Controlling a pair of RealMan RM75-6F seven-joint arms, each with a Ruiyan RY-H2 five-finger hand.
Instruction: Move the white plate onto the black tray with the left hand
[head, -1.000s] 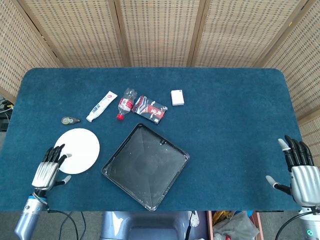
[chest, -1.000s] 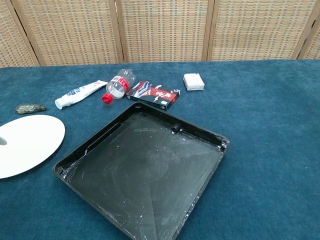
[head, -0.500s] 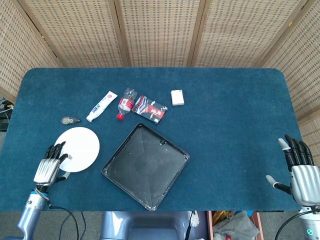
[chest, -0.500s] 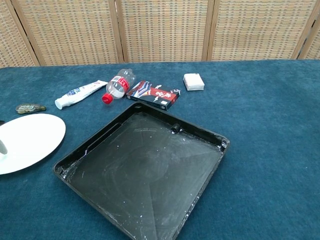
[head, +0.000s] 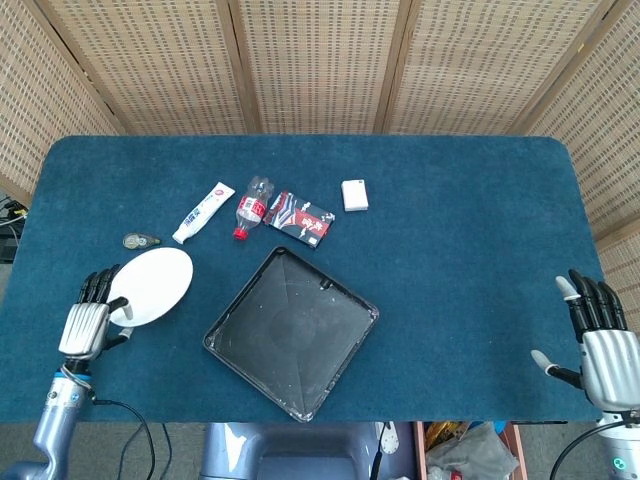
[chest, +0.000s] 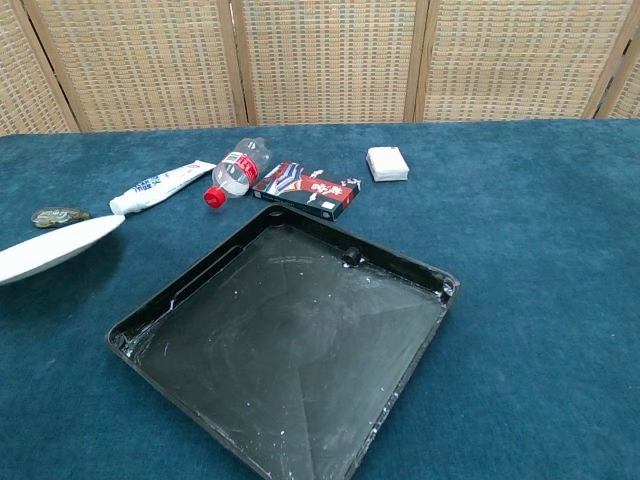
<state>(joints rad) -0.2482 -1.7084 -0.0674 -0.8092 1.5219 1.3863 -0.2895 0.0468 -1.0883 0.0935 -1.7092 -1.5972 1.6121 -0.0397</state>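
The white plate hangs tilted above the blue table at the left, with my left hand gripping its near-left rim. In the chest view the white plate shows almost edge-on at the left border, and the hand itself is out of that frame. The black tray lies empty in the middle of the table, to the right of the plate; the chest view shows the tray's left rim close to the plate. My right hand is off the table's near-right corner, fingers spread, holding nothing.
Behind the tray lie a toothpaste tube, a small plastic bottle, a red and black packet and a white box. A small dark object sits just behind the plate. Woven screens stand behind the table.
My left hand has lifted the plate off the table and tipped it up. The plate has shifted slightly away from me; the right hand has not moved.
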